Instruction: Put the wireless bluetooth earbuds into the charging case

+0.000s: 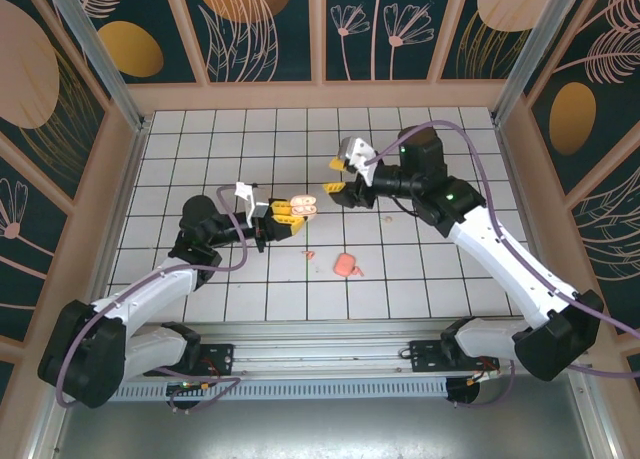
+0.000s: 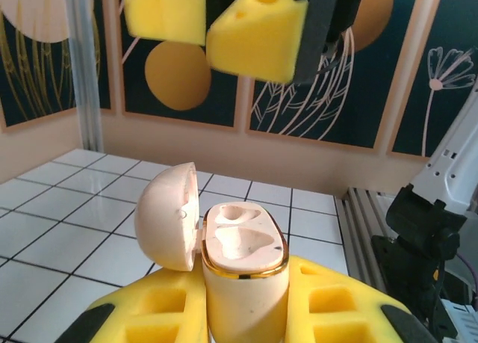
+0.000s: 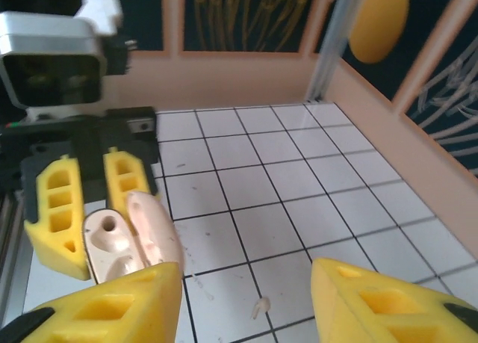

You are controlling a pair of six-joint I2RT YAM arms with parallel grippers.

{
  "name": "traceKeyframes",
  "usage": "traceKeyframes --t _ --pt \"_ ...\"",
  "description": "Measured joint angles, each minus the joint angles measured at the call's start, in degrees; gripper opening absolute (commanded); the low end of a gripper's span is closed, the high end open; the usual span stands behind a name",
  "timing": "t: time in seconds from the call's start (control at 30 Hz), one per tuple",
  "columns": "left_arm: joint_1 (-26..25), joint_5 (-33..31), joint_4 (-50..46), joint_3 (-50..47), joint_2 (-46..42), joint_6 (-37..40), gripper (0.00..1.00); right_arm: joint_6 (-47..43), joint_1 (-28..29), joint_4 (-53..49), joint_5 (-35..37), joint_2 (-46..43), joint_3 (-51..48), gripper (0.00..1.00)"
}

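Open lid (image 2: pixel 168 216) walls off one side of charging case (image 2: pixel 243 291); left gripper (image 2: pixel 245 313) pads flank case body. Right gripper (image 2: pixel 209 22) pads hang just above case mouth. Tiled floor (image 1: pixel 200 149) beyond case bare to back wall (image 1: pixel 320 94). Pink object (image 1: pixel 347 266) on tiles nearside of case, well apart.

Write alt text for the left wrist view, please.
The left gripper clamps an upright peach charging case, its lid swung open to the left. The yellow-padded right gripper hangs just above it, over a white tiled floor.

Both arms reach inward, left gripper (image 1: pixel 288 210) clamped, right gripper (image 1: pixel 333 190) parted.
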Motion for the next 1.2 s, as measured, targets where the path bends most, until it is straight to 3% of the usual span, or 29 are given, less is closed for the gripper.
traceKeyframes --t 0.3,0.53,0.8,1.2 --pt "0.0 -5.0 11.1 -5.0 4.7 -7.4 0.14 10.3 -5.5 -5.9 7.5 -0.5 -3.6 0.47" --pt "0.0 -6.0 12.0 -5.0 4.9 -7.6 0.14 28.9 -11.6 -10.4 16.6 2.0 -5.6 0.46" --pt "0.0 -6.7 12.3 -5.0 6.2 -7.8 0.14 46.4 -14.1 -16.2 25.0 9.9 -9.1 0.41" --pt "0.0 -8.4 15.8 -5.7 7.6 -10.1 0.14 51.9 -15.3 -17.8 29.6 25.2 -7.6 0.4"
